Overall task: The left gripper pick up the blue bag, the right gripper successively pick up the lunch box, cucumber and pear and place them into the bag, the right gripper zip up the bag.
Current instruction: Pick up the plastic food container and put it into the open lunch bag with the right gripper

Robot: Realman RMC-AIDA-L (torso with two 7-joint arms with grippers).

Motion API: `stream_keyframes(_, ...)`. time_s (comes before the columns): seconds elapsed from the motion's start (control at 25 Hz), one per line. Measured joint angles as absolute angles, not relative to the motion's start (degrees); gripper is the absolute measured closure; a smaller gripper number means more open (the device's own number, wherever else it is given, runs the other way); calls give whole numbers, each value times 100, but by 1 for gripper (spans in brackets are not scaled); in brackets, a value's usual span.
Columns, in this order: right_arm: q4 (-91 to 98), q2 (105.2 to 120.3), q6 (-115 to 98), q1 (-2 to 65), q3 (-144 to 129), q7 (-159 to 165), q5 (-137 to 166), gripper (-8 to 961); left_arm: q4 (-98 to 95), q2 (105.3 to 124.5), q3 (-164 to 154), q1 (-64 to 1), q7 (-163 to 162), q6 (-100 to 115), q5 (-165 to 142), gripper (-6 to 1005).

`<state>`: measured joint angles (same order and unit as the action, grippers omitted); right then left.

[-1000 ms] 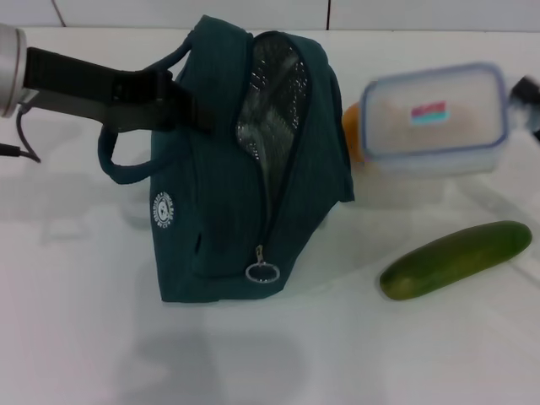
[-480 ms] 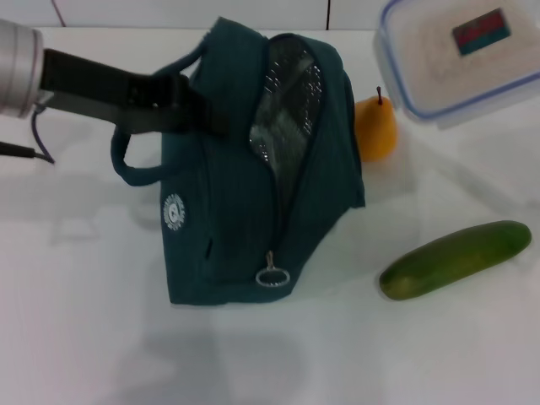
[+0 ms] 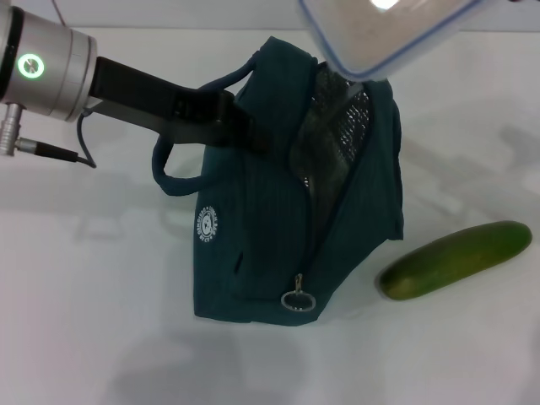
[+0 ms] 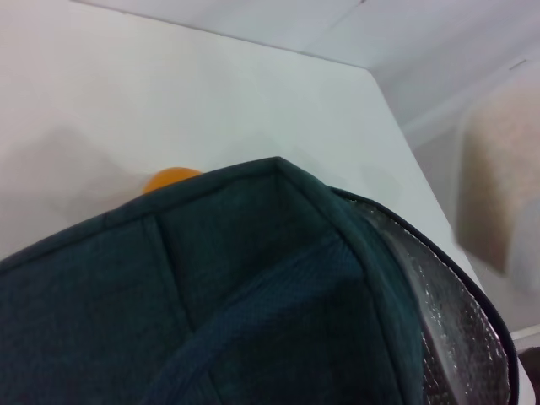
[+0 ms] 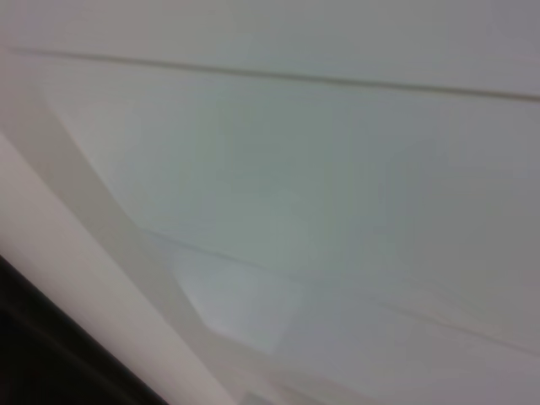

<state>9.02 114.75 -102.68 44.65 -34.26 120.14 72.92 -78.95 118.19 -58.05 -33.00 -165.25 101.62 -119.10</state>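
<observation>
While left gripper (image 3: 240,131) jaws pinch bag (image 3: 270,228) fabric, holding mouth open, box (image 3: 380,29) hangs above opening at 12 o'clock; nothing packed yet. Right gripper jaws closed on box. Cucumber (image 3: 456,260) on counter (image 3: 101,337) at 3 o'clock. Pear (image 4: 169,180) behind bag. Zipping left. Bag: soft teal fabric, crinkled foil lining. Box: rigid clear plastic, rounded corners. Cucumber: smooth.

White table (image 3: 101,337) with blue bag (image 3: 253,261), cucumber (image 3: 456,259), pear (image 4: 169,180)
</observation>
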Motion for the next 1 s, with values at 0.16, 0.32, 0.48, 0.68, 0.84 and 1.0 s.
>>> stream_keyframes(0.16, 902, 11521, -9957, 4580, -3745, 11845, 7303, 790, -7859, 11825, -5754, -3312, -16419, 10132, -11907, 938)
stream_keyframes(0.32, 906, 11531, -9504, 4540, -4256, 11644, 7303, 785, -7829, 11826, -5634, -3282, -16326, 10004, -11921, 938)
stream_keyframes(0.48, 916, 11532, -9172, 4440, -4727, 11478, 7307, 781, -7761, 11809, -5581, -3237, -16284, 9819, -11943, 938)
stream_keyframes(0.68, 1023, 11529, -8672, 4336, -5081, 11333, 7331, 774, -7688, 11791, -5574, -3234, -16224, 9745, -11961, 937)
stream_keyframes(0.84, 1050, 11537, -8321, 4453, -5413, 11248, 7332, 769, -7637, 11784, -5572, -3285, -16166, 9744, -11962, 937)
stream_keyframes(1.0, 1080, 11559, -8236, 4628, -5738, 11185, 7331, 765, -7618, 11768, -5571, -3304, -16152, 9742, -11963, 937)
